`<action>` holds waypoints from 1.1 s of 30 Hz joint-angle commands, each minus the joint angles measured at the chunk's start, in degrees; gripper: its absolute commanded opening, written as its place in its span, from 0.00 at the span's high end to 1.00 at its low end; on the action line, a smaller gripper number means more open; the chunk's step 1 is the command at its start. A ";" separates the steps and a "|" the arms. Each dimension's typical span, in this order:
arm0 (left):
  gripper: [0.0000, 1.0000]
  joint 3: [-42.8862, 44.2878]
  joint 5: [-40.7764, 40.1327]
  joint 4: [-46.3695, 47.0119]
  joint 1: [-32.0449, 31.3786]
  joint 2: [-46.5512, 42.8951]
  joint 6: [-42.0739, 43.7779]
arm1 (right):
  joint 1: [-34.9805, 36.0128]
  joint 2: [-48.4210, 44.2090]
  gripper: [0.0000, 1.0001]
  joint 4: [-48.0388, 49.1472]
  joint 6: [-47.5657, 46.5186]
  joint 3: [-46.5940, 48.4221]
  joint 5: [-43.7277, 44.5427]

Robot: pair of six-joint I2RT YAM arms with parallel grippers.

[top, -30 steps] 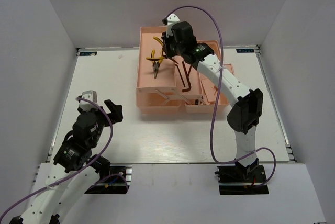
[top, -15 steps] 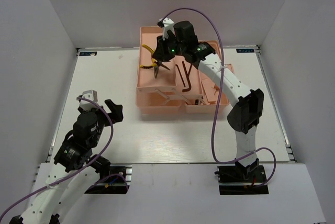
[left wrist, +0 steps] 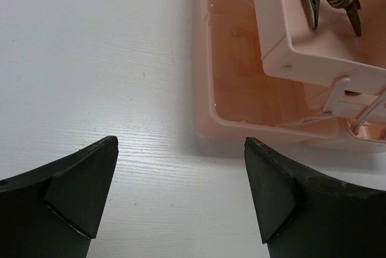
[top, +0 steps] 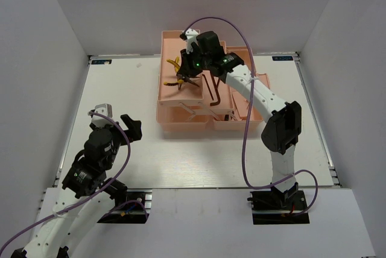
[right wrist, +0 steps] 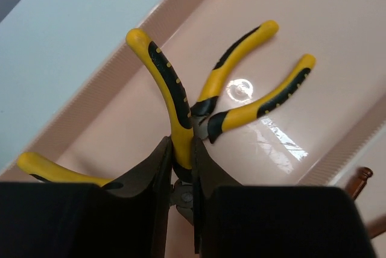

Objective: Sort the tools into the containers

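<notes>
My right gripper [right wrist: 181, 155] is pinched narrow on one handle of a yellow-and-black pliers [right wrist: 161, 77], held over the raised left tray of the translucent salmon-pink plastic toolbox [top: 184, 126]. A second yellow-handled pliers [right wrist: 256, 92] lies flat in that tray. My left gripper [left wrist: 181, 167] gapes wide over the bare white table [left wrist: 90, 59], with the toolbox wall just ahead.

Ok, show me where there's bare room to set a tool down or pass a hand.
Bare table lies left of the toolbox and between the toolbox front and the arm bases. The low front-left bin looks empty. Crowded: the upper left tray, where the right gripper holds one pliers above a second pair; hex keys beside it.
</notes>
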 commanded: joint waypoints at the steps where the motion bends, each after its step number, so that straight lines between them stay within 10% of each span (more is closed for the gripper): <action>1: 0.04 -0.18 -0.33 0.75 -0.05 0.27 0.16 | -0.36 -1.62 0.82 2.06 -0.06 0.47 4.73; 6: 0.04 -0.18 -0.33 0.75 -0.05 0.27 0.16 | -0.45 -2.23 0.33 1.27 0.73 2.31 3.69; 10: 0.04 -0.18 -0.33 0.75 -0.05 0.79 0.16 | -0.97 -5.91 0.31 0.31 1.70 3.37 -1.04; 12: 0.04 -0.18 -0.33 0.75 -0.05 1.31 0.16 | -1.76 -7.07 0.40 -1.96 0.04 3.11 -8.67; 16: 0.12 -0.18 -0.86 0.75 -0.05 3.69 -0.37 | -3.43 -13.82 0.90 -11.43 -20.20 -1.89 -41.89; 20: 0.70 -0.18 -0.33 1.28 -0.05 6.67 -0.37 | -2.38 -17.17 1.00 -25.70 -43.51 -6.11 -49.31; 22: 0.83 -0.18 0.72 2.67 -0.05 8.43 -0.37 | -0.90 -19.45 1.00 -29.57 -49.43 -10.94 -46.07; 24: 0.82 0.34 0.72 3.29 -0.05 8.97 0.33 | 0.43 -20.77 0.89 -31.85 -57.24 -16.27 -39.76; 28: 0.27 0.88 1.25 4.44 -0.05 11.16 2.35 | 7.52 -24.11 0.59 -27.50 -59.83 -24.74 -28.85; 33: 0.20 0.88 1.77 4.97 -0.05 11.78 2.88 | 14.40 -24.12 0.47 -13.42 -48.41 -31.34 -8.64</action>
